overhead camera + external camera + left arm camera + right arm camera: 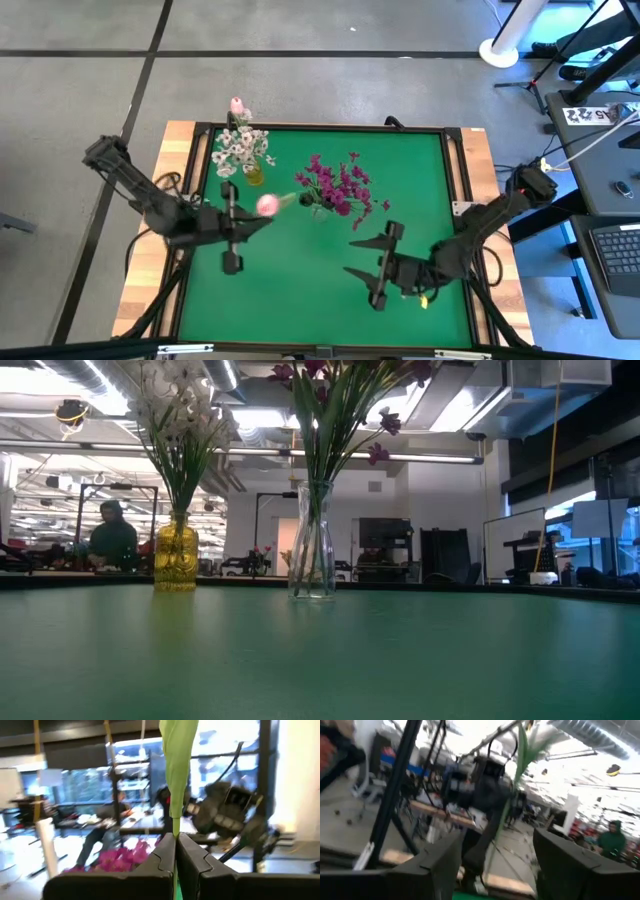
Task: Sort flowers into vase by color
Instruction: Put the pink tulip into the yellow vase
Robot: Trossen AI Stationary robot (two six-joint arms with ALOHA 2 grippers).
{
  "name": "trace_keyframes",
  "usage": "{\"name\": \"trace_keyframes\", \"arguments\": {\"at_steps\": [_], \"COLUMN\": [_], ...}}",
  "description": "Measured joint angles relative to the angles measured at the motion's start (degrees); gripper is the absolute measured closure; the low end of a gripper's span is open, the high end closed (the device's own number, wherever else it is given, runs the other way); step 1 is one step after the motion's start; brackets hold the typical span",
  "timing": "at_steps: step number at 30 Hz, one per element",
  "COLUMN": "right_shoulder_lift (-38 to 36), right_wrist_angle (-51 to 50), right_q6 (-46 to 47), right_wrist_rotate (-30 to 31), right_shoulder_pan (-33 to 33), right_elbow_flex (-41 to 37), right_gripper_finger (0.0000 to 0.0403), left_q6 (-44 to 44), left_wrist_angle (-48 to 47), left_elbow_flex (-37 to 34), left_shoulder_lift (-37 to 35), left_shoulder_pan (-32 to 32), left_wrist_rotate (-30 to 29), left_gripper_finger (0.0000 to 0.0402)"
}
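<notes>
High view: left tool (pixel 243 228) grips pink tulip (pixel 268 204).

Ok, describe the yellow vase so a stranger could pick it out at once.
On the green table, look to the far left corner, left of the clear vase of purple flowers. The yellow vase is shorter, amber glass, and holds white flowers.
</notes>
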Motion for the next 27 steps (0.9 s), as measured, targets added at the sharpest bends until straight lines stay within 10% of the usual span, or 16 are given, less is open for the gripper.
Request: {"name": "trace_keyframes", "arguments": {"at_steps": [12, 27], "right_shoulder_lift": [-0.11, -0.11], "right_wrist_angle": [-3.19, -8.63], "right_q6": [-1.05, 2.25], "right_wrist_rotate": [6.84, 9.78], "right_shoulder_pan": [3.8, 3.64], "right_elbow_flex": [-0.02, -0.02], "right_gripper_finger": [0.0157, 0.0157], "left_q6": [-10.55, -7.64], "left_wrist_angle": [-3.36, 35.7], "left_elbow_flex": [-9.36, -34.71], "left_shoulder_lift": [-5.12, -18.51], "left_shoulder_pan": [6.61, 16.77], "left_wrist_rotate": [15.49, 25.3], "left_gripper_finger": [0.0401, 0.0401]}}
